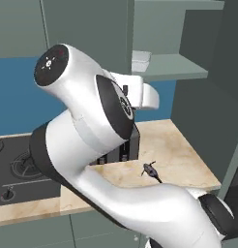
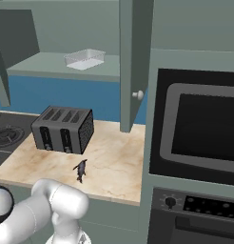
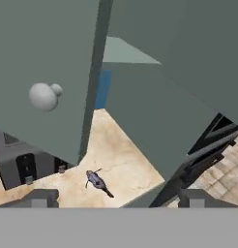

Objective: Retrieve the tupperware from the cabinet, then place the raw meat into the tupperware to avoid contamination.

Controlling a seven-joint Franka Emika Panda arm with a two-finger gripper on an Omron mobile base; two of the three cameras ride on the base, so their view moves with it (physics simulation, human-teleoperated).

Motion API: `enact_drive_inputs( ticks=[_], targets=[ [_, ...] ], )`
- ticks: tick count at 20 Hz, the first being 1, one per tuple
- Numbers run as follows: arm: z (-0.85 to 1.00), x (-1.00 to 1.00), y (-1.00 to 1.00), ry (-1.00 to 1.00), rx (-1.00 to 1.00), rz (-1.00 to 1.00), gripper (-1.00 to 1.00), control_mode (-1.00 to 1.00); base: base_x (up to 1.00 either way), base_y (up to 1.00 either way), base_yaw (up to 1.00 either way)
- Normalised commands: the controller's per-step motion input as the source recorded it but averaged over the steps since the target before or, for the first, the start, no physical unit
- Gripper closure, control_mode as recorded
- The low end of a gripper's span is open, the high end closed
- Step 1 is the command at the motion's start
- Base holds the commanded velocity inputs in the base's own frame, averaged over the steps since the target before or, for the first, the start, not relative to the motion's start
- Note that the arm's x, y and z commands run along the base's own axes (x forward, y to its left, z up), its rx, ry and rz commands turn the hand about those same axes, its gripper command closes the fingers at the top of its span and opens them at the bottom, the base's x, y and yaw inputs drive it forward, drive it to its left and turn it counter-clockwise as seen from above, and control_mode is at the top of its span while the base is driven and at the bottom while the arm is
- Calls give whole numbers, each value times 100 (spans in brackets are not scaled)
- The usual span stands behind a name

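Gripper [image 3: 116, 199] jaws wide open, nothing between the fingertips. Cabinet [image 2: 134, 57] doors are swung open – the knob [image 3: 43, 96] of one sits close in the hand view. Tupperware [image 2: 84, 58] is on the cabinet shelf, clear and empty as far as visible. Raw meat [image 2: 81, 170] lies on the marble counter [image 2: 116, 167] – just in front of the toaster [image 2: 63, 128], not touching it.

A beige marble worktop [image 2: 114, 167] runs along a blue back wall [image 2: 57, 93]. A black stovetop [image 1: 14, 169] is set into it at one end, and a boxy dark grey four-slot toaster [image 2: 63, 128] stands beside it. A built-in black oven [image 2: 199, 128] with knobs fills a grey-green tall unit at the other end.
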Motion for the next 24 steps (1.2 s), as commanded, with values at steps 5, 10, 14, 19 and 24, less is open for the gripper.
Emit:
enact_drive_inputs(
  ticks=[5,10,14,19,24],
  targets=[
    [0,-57,-70,-4,33,0,-100,-100,0,0,0],
    [-5,-15,-77,-5,47,2,-100,-100,0,0,0],
    [-8,14,-71,0,43,3,-100,-100,0,0,0],
    [0,26,-60,0,38,5,-100,-100,0,0,0],
    [-8,50,-28,-1,17,4,-100,-100,0,0,0]
  ],
)
